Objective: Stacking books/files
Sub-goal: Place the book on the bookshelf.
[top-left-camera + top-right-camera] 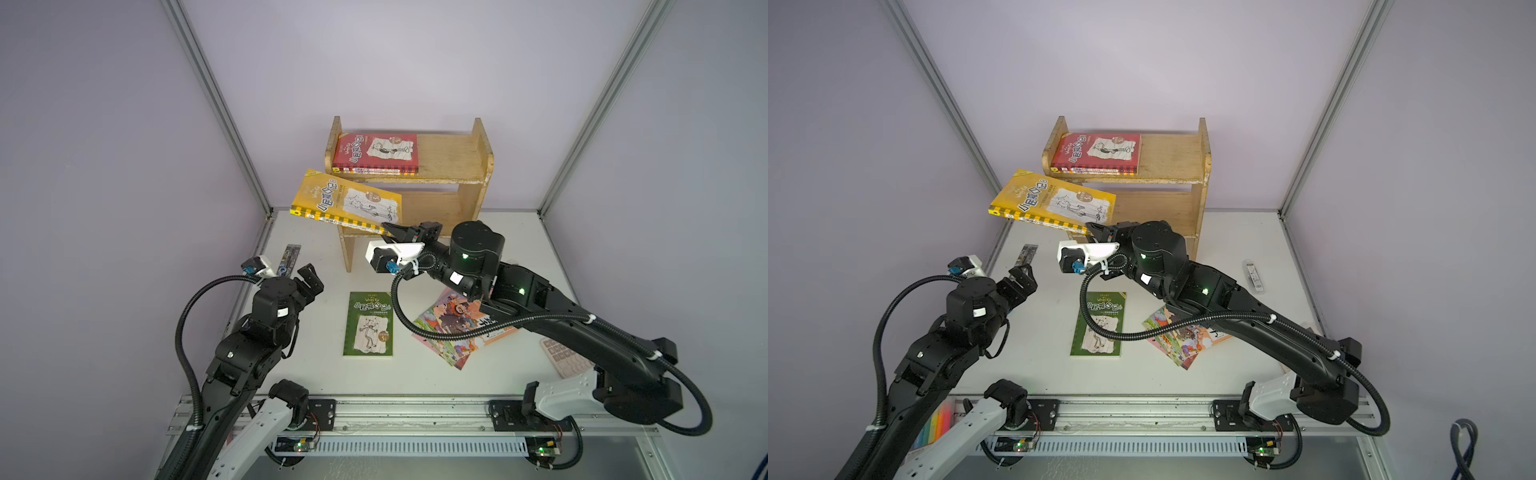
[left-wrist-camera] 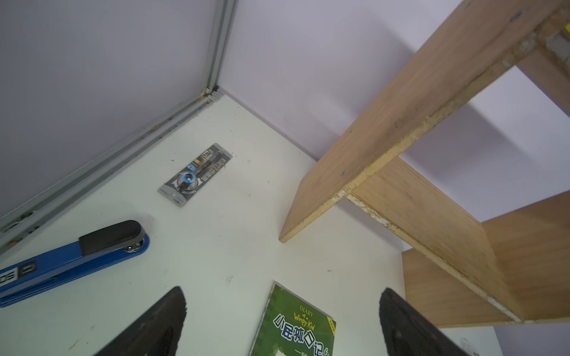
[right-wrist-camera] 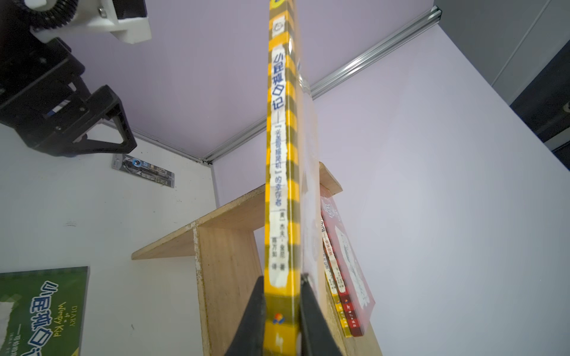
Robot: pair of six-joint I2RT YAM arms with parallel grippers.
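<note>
White table [image 1: 311,374] carries the wooden shelf [image 1: 449,160], red book [image 1: 376,150] on its top board; yellow book [image 1: 345,201] hangs tilted before the shelf (spine toward the arms), clamped at a corner by the right gripper [image 1: 388,230]; green book [image 1: 369,324] lies flat; left gripper [image 1: 311,279] hovers, jaws wide apart.

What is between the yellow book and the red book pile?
Nothing visible. The yellow book, held by the right gripper, hangs in front of the shelf; the red book on top is bare.

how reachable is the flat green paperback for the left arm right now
Probably yes: the left hand, open and empty, hovers beside the green paperback with only bare white table between them.
</note>
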